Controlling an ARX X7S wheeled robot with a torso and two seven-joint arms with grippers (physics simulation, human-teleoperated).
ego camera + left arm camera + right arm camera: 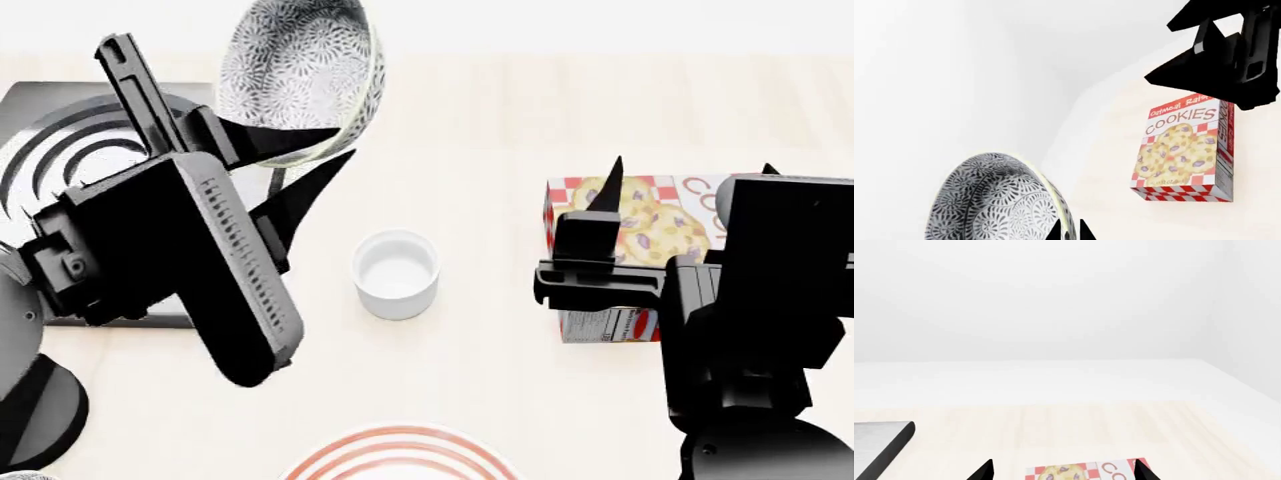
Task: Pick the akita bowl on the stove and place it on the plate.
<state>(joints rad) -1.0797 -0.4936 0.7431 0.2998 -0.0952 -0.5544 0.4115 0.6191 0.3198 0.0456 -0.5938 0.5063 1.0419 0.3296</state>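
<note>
The pale wooden tabletop (534, 100) is occupied by the stove (40, 120) at its left edge, the plate (398, 455) at the near edge, a cookie box (641, 220) toward the right edge and a small white cup (396, 274) near the middle. The akita bowl (300, 75) is held tilted and raised off the stove, beside its right edge, its rim clamped by the left pincer (310, 160). The right pincer (687, 185) is seen with fingers apart above the cookie box, nothing being gripped.

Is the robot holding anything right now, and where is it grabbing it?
Yes. The left tool holds the akita bowl by its rim, tilted above the table. The right tool holds nothing.
</note>
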